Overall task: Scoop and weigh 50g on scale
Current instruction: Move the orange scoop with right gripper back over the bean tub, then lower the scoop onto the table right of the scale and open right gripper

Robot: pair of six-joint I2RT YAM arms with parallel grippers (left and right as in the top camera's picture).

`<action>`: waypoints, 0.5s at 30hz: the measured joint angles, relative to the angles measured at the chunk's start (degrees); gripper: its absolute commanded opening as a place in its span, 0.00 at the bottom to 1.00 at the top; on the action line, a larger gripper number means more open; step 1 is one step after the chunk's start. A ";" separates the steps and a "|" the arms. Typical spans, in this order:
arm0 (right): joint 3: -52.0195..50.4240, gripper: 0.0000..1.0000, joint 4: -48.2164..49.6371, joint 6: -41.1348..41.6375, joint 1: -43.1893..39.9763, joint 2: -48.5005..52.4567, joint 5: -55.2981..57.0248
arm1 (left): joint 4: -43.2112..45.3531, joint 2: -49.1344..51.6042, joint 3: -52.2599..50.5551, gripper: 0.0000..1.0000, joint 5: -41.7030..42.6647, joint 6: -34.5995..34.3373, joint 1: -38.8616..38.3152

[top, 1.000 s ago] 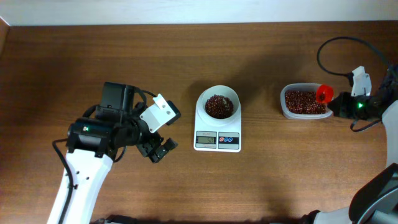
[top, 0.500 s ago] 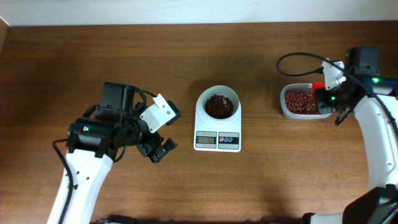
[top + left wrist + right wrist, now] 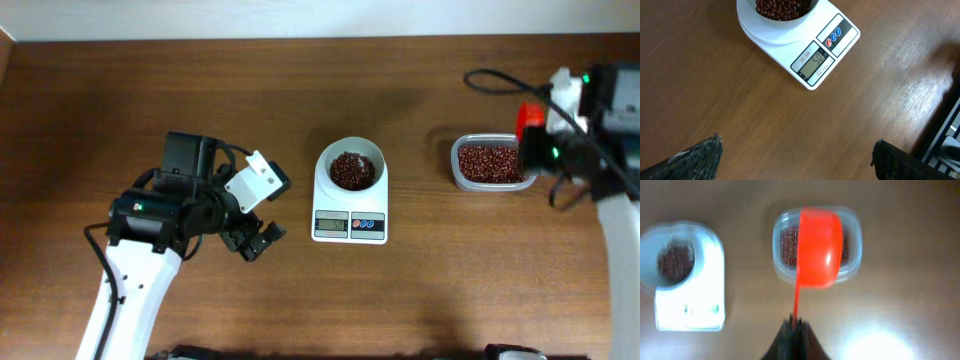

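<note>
The right end effector (image 3: 795, 328) has lifted up, pinching the red scoop's (image 3: 819, 247) handle above the clear tub (image 3: 453, 166). The left end effector (image 3: 795, 160) stays spread beside the scale (image 3: 350, 227), whose bowl holds beans (image 3: 351, 170).

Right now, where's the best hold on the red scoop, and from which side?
The thin handle, at its free end, coming from behind, opposite the cup, as the right gripper holds it. The red scoop's cup is wide and rounded, though it would fit between open jaws; the narrow straight handle fits between nearly shut jaws.
</note>
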 measured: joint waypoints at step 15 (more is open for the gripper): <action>-52.35 0.04 33.51 20.98 -12.57 -1.95 -35.89 | 0.07 0.00 -0.22 0.99 0.02 0.00 0.00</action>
